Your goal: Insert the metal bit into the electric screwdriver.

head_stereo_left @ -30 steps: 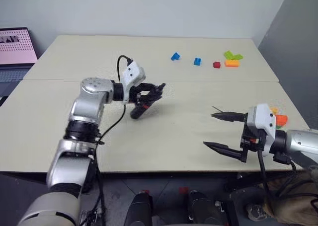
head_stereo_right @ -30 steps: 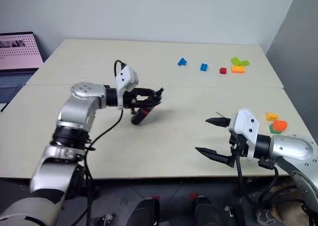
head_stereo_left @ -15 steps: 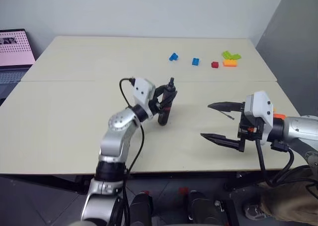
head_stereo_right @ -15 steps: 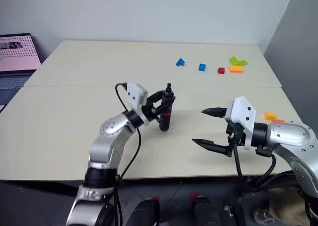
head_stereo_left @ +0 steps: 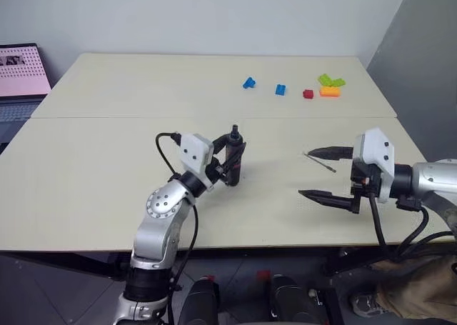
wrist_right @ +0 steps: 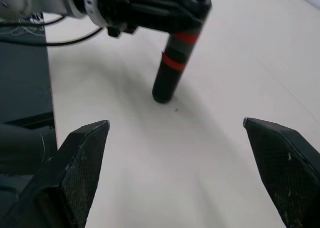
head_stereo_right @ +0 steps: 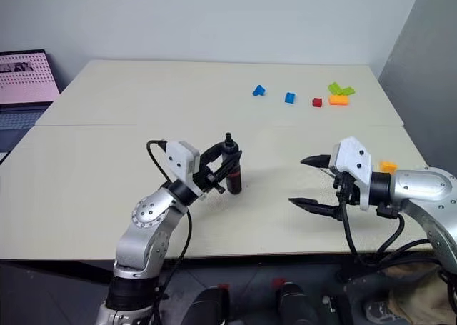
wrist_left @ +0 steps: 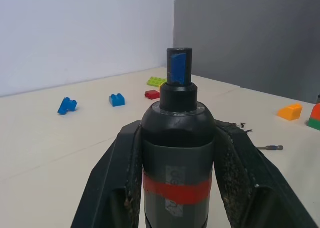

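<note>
L gripper (head_stereo_left: 230,156) clamps screwdriver (head_stereo_left: 233,161) upright; R gripper (head_stereo_left: 323,174) wide apart, empty; bit (head_stereo_left: 320,161) on table.

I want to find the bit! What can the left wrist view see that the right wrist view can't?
Left wrist view: the bit lying on the table, the coloured blocks, and the blue-marked top of the screwdriver.
Right wrist view: the right claw, open, and the screwdriver's bottom end.
Both: the screwdriver with its red band, gripped by the shut left claw, and the table.
</note>
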